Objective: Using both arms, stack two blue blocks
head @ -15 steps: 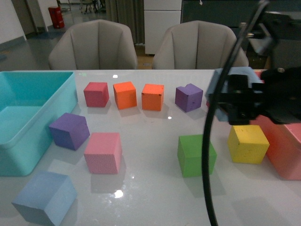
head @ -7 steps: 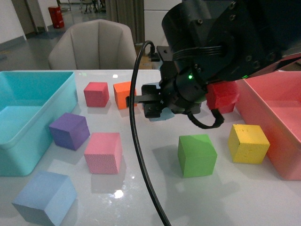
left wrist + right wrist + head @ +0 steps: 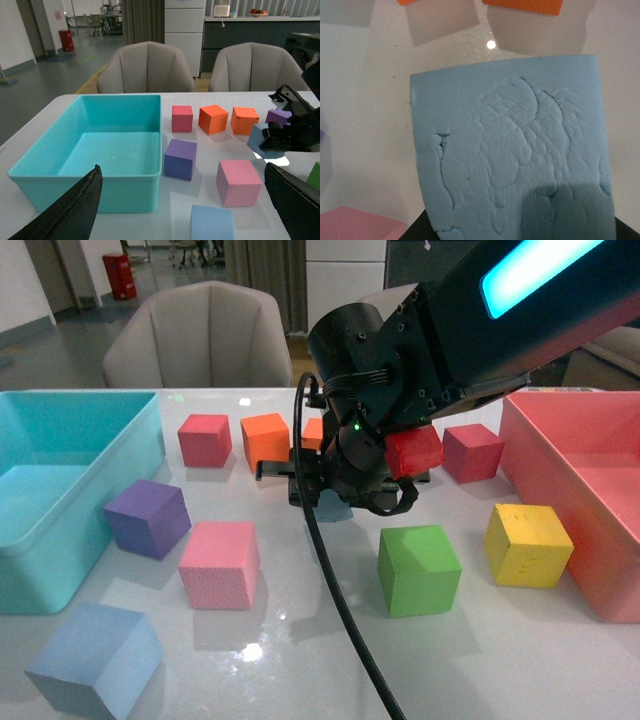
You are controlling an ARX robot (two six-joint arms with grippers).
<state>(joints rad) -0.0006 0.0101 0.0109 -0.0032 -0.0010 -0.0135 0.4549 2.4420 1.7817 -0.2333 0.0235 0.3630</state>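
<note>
One pale blue block [image 3: 95, 658] lies on the table at the front left; it also shows in the left wrist view [image 3: 212, 222]. My right gripper [image 3: 322, 492] is shut on the other blue block [image 3: 333, 508] and holds it just above the middle of the table, near the orange cubes. That block fills the right wrist view [image 3: 515, 150] and also shows in the left wrist view [image 3: 257, 137]. My left gripper [image 3: 182, 212] is open and empty, its fingers [image 3: 75, 210] spread wide, above the near table edge behind the lying blue block. The left arm is out of the front view.
A turquoise bin [image 3: 60, 500] stands at the left and a pink bin [image 3: 590, 490] at the right. A purple cube [image 3: 148, 517], pink cube [image 3: 219, 563], green cube [image 3: 418, 568], yellow cube [image 3: 527, 544], red cubes [image 3: 204, 439] and an orange cube [image 3: 265, 440] lie around.
My right arm has swung from the right side leftward to the table's middle, carrying the blue block. The blue block at the front left has not moved.
</note>
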